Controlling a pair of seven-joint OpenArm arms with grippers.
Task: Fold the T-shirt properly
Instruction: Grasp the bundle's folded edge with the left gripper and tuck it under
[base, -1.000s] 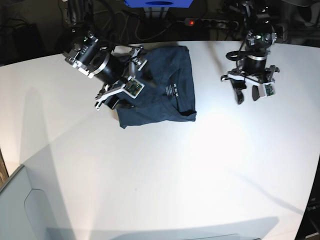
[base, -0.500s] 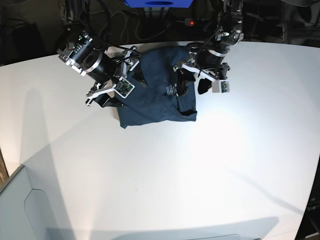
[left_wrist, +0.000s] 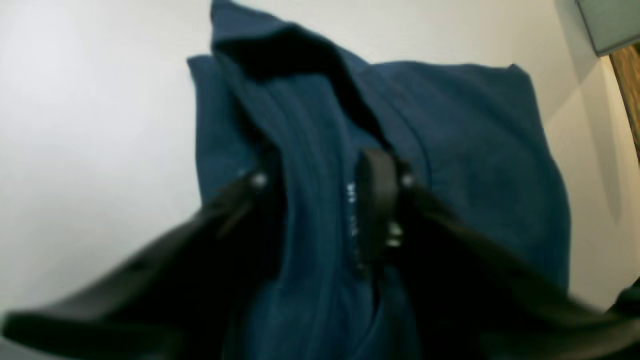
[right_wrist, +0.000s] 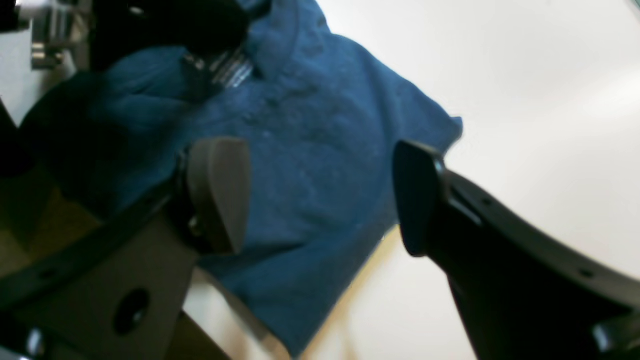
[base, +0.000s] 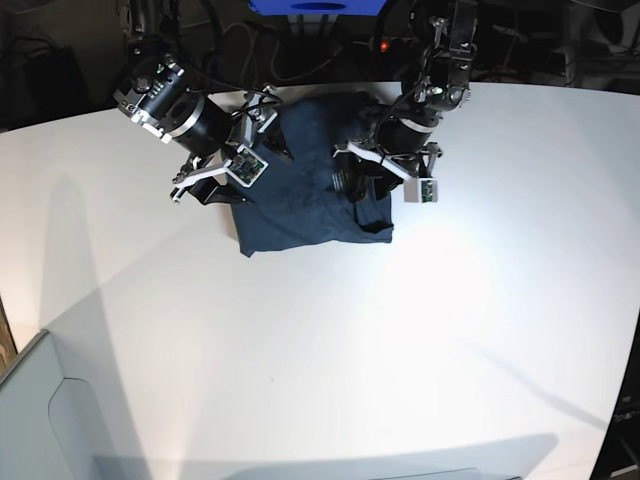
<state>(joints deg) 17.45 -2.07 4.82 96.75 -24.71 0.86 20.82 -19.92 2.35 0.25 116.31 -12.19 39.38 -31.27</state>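
two grippers of mine are at the t-shirt (base: 310, 190), which lies folded into a rough rectangle on the white table (base: 330, 350), toward the far edge. in the base view it is a dark navy block with the neck opening facing the near right corner.

my left gripper (left_wrist: 320, 215) is down on the right part of the shirt. in the left wrist view its two black fingers (left_wrist: 375, 200) stand on either side of a raised ridge of navy cloth, with the small white label print (left_wrist: 351, 210) just beside the right finger. the jaws are partly closed around that ridge, yet the picture is blurred and i cannot tell if they truly pinch the cloth or only straddle it.

my right gripper (right_wrist: 320, 195) is at the left edge of the shirt. in the right wrist view its jaws stand wide apart, one grey pad (right_wrist: 220, 190) over the blue cloth, the other dark finger over the shirt's edge and the bare table. nothing sits between them, and they hold nothing. behind them a corner of the shirt reaches out onto the white surface.
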